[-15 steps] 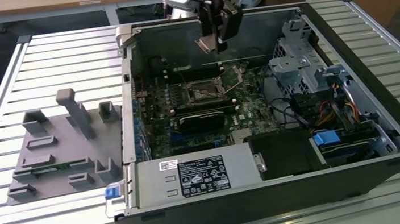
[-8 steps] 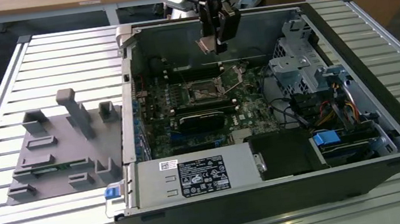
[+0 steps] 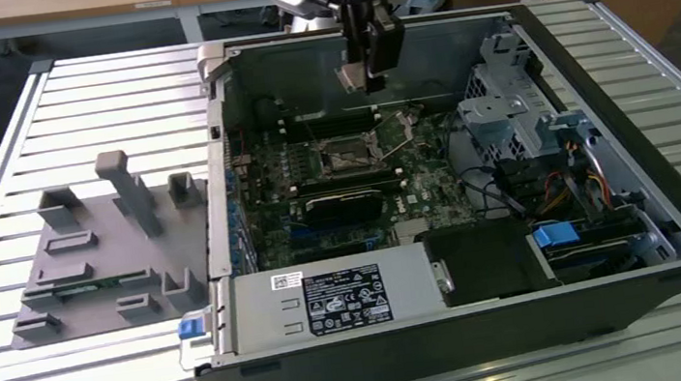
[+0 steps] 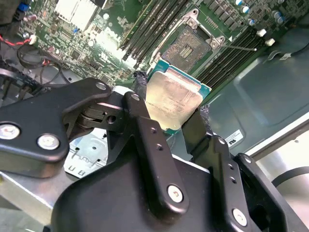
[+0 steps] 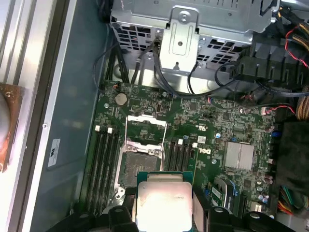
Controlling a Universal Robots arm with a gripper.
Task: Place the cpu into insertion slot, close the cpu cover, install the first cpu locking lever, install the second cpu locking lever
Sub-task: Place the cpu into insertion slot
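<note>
My gripper [image 3: 367,68] hangs over the far part of the open computer case, shut on the cpu [image 3: 353,77]. Both wrist views show the cpu [image 4: 174,99] [image 5: 163,200] as a pale silvery square with a green edge, pinched between two black fingers [image 4: 138,104]. The insertion slot [image 3: 346,158] [image 4: 189,46] [image 5: 136,166] lies uncovered on the green board, below and ahead of the cpu, with its dark centre bare. The cpu cover [image 5: 146,127] stands flipped open beside the slot. A thin locking lever [image 4: 237,48] sticks out free next to the socket.
Long memory slots [image 5: 104,154] flank the socket. Nearby are a black heatsink-like block [image 3: 342,205], the power supply [image 3: 328,301], a metal drive cage [image 3: 501,117] and cables [image 3: 575,191]. A grey fixture with holders [image 3: 101,249] sits on the slatted table at the exterior view's left.
</note>
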